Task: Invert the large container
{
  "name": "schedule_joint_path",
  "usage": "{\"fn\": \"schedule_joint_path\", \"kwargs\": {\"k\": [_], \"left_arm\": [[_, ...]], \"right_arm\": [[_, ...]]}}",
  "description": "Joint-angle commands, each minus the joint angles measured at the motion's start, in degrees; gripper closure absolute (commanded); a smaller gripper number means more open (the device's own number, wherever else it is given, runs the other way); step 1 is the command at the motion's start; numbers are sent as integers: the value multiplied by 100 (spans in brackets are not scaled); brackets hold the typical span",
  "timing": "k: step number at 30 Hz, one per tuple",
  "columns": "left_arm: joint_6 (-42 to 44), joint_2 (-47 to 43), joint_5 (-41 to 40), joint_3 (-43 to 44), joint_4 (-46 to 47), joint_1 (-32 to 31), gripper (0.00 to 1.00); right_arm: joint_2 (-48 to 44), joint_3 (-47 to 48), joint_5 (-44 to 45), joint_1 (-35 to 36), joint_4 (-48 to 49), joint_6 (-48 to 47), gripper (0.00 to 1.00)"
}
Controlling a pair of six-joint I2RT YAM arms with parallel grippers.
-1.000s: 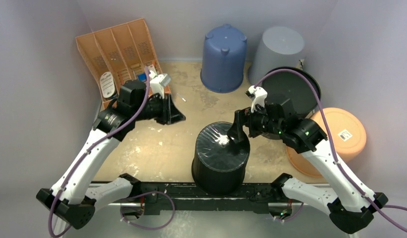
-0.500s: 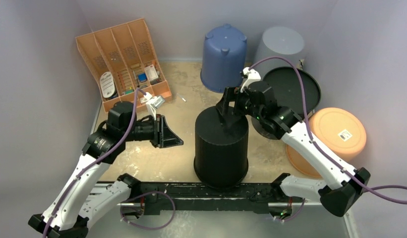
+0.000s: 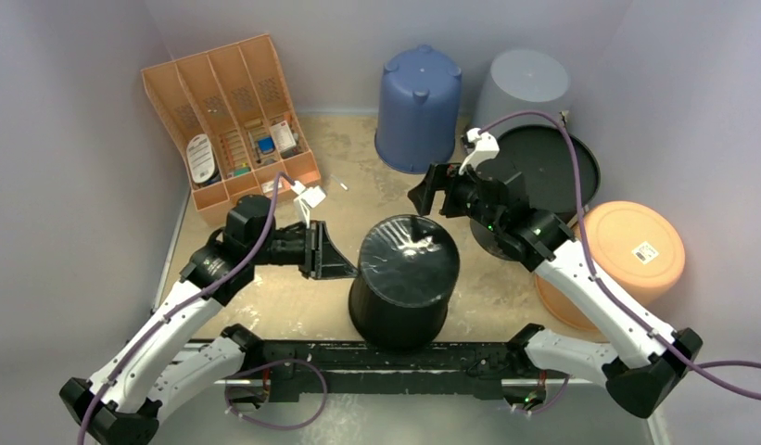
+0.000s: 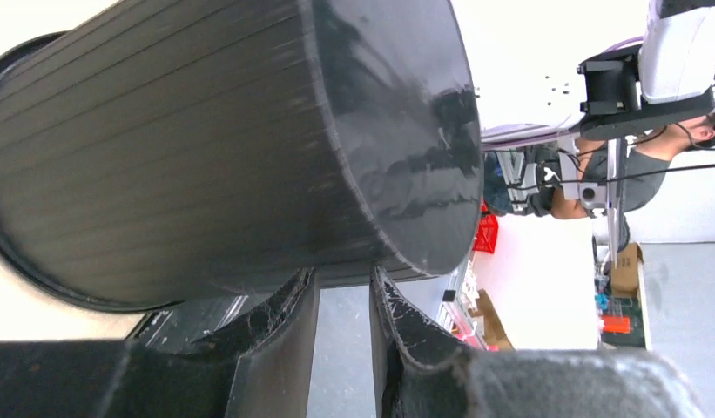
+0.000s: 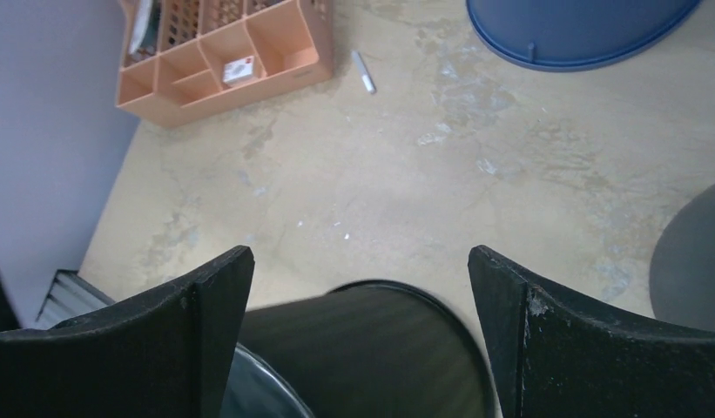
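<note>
Top external view has the large black container point(image 3: 401, 289) standing at the near middle of the tabletop point(image 3: 339, 176), its closed glossy bottom facing up and its wide mouth down. My left tool point(image 3: 347, 267) is at the container's left wall, the tips right against it as far as I can tell. From my left wrist, that tool's fingers point(image 4: 284, 331) stand narrowly parted with nothing between them. The ribbed wall of the container lies just past the tips, near its closed end. My right tool point(image 3: 428, 192) hangs beyond and above the container, apart from it, jaws spread wide and holding nothing. From the right wrist, the container shows low between the two fingers. Beyond my left tool sits an orange divider tray point(image 3: 163, 88). Beyond my right tool stands an upturned blue bucket point(image 3: 418, 107).
</note>
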Motion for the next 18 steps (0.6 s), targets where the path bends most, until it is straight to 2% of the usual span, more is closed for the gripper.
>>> {"fn": "schedule_joint_path", "kwargs": {"k": [1, 5, 8, 12, 14, 18], "left_arm": [[-88, 9, -325, 16, 504, -324, 73], [-143, -21, -300, -25, 554, -345, 73], [-141, -44, -148, -17, 440, -351, 73], [-204, -88, 105, -222, 262, -406, 74], [-381, -129, 221, -514, 370, -542, 75], [-1058, -279, 359, -1133, 1171, -1005, 76]], "right_arm": [[-257, 191, -511, 1, 192, 195, 4], [-278, 557, -693, 3, -313, 96, 4], [-426, 747, -687, 3, -1133, 18, 2], [-937, 740, -208, 1, -2193, -120, 0], [-1300, 654, 46, 0, -2627, 80, 0], [-1998, 360, 82, 4, -3223, 948, 0]]}}
